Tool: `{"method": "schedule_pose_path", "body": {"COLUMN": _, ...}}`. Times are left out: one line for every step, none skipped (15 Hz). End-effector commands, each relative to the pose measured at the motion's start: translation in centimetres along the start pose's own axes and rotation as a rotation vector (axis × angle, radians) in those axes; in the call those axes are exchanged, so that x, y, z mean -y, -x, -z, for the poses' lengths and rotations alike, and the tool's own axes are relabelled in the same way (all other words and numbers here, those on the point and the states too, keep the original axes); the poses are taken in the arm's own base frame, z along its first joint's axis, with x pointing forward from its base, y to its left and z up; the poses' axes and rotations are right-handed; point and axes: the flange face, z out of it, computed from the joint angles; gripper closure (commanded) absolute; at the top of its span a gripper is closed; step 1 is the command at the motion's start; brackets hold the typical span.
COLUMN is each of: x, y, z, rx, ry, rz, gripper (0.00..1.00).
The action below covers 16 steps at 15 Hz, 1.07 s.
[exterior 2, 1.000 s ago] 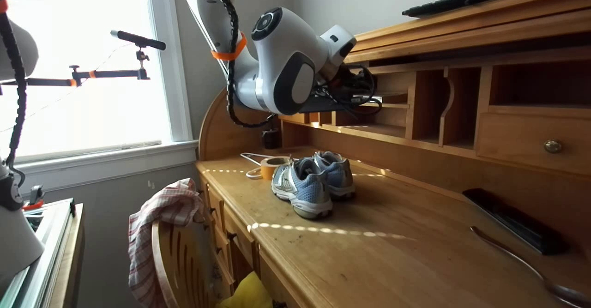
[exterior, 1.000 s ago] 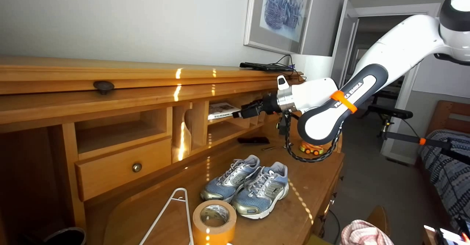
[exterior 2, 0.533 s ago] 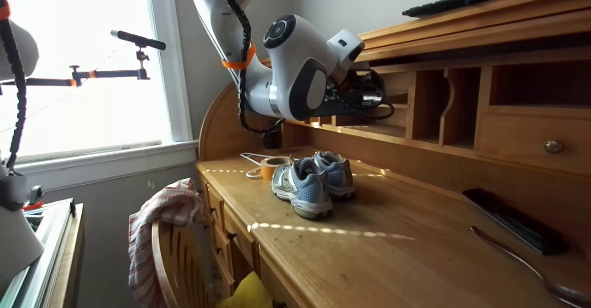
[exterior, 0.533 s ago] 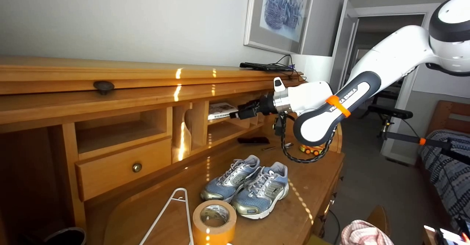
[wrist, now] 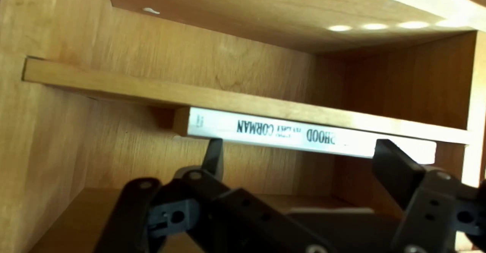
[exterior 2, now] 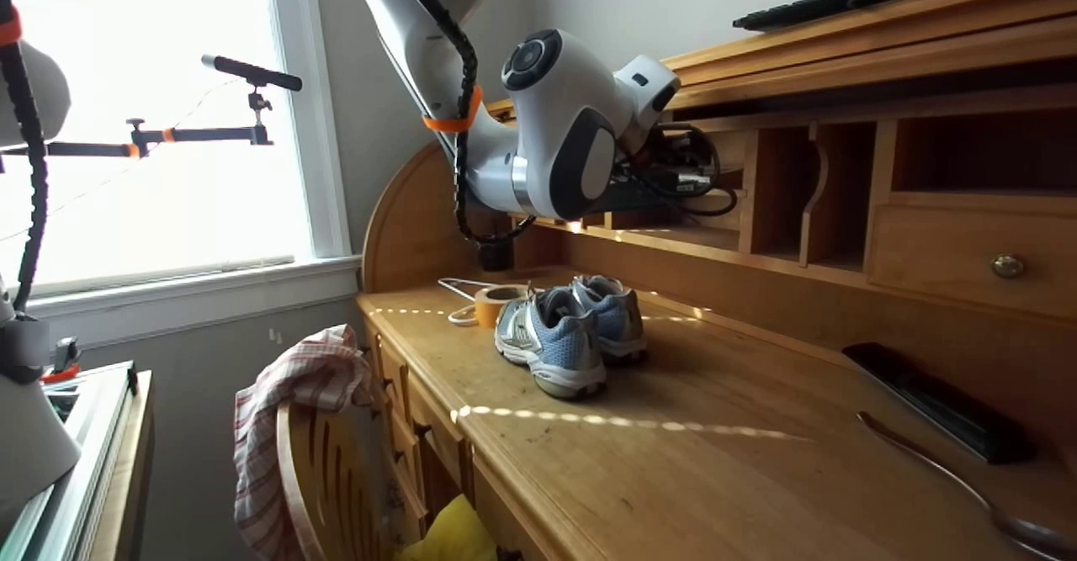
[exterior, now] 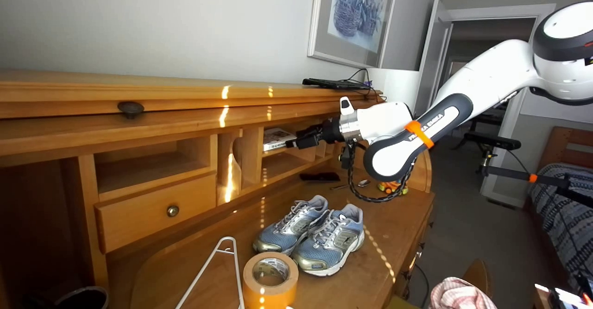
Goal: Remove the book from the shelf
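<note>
A wooden desk point(exterior 2: 724, 468) stretches beneath the jaws of the gripper point(wrist: 299, 145); its shelf point(wrist: 246, 103) stands before them, running shoes point(exterior: 331, 242) well below. The jaws are spread wide; right ahead of them the book point(wrist: 305, 135) lies flat on the shelf, spine toward them, contact unclear. A tape roll point(exterior: 278, 295) sits below.

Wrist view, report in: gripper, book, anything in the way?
Gripper open, contact unclear. Book lying flat on shelf, ungrasped. No obstruction visible between gripper and book.
</note>
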Motion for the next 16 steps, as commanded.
{"method": "schedule_pose_path", "body": {"x": 0.0, "y": 0.5, "z": -0.3, "rx": 0.066, "ry": -0.014, "rz": -0.036, "gripper": 0.0}}
{"method": "schedule_pose_path", "body": {"x": -0.2, "y": 0.5, "z": -0.2, "rx": 0.085, "ry": -0.001, "rz": -0.034, "gripper": 0.0}}
{"method": "schedule_pose_path", "body": {"x": 0.0, "y": 0.4, "z": -0.1, "rx": 0.09, "ry": -0.007, "rz": -0.043, "gripper": 0.0}}
{"method": "schedule_pose_path", "body": {"x": 0.1, "y": 0.4, "z": 0.1, "rx": 0.101, "ry": -0.009, "rz": -0.049, "gripper": 0.0}}
{"method": "schedule_pose_path", "body": {"x": 0.0, "y": 0.4, "z": 0.3, "rx": 0.118, "ry": -0.001, "rz": -0.048, "gripper": 0.0}}
{"method": "schedule_pose_path", "body": {"x": 0.2, "y": 0.4, "z": 0.5, "rx": 0.129, "ry": -0.003, "rz": -0.052, "gripper": 0.0}}
{"method": "schedule_pose_path", "body": {"x": 0.4, "y": 0.6, "z": 0.7, "rx": 0.138, "ry": -0.009, "rz": -0.057, "gripper": 0.0}}
{"method": "schedule_pose_path", "body": {"x": 0.6, "y": 0.8, "z": 0.9, "rx": 0.15, "ry": -0.009, "rz": -0.066, "gripper": 0.0}}
{"method": "schedule_pose_path", "body": {"x": 0.7, "y": 1.0, "z": 1.2, "rx": 0.157, "ry": -0.009, "rz": -0.067, "gripper": 0.0}}
{"method": "schedule_pose_path", "body": {"x": 1.0, "y": 1.5, "z": 1.4, "rx": 0.182, "ry": -0.013, "rz": -0.077, "gripper": 0.0}}
{"method": "schedule_pose_path", "body": {"x": 1.2, "y": 2.1, "z": 1.5, "rx": 0.209, "ry": -0.016, "rz": -0.087, "gripper": 0.0}}
{"method": "schedule_pose_path", "body": {"x": 1.4, "y": 1.9, "z": 1.7, "rx": 0.208, "ry": -0.017, "rz": -0.085, "gripper": 0.0}}
{"method": "schedule_pose_path", "body": {"x": 1.5, "y": 1.9, "z": 1.8, "rx": 0.213, "ry": -0.015, "rz": -0.086, "gripper": 0.0}}
{"method": "schedule_pose_path", "body": {"x": 1.7, "y": 1.8, "z": 1.9, "rx": 0.208, "ry": -0.022, "rz": -0.083, "gripper": 0.0}}
{"method": "schedule_pose_path", "body": {"x": 2.3, "y": 1.7, "z": 2.0, "rx": 0.202, "ry": -0.036, "rz": -0.077, "gripper": 0.0}}
{"method": "schedule_pose_path", "body": {"x": 2.9, "y": 1.8, "z": 2.0, "rx": 0.205, "ry": -0.052, "rz": -0.071, "gripper": 0.0}}
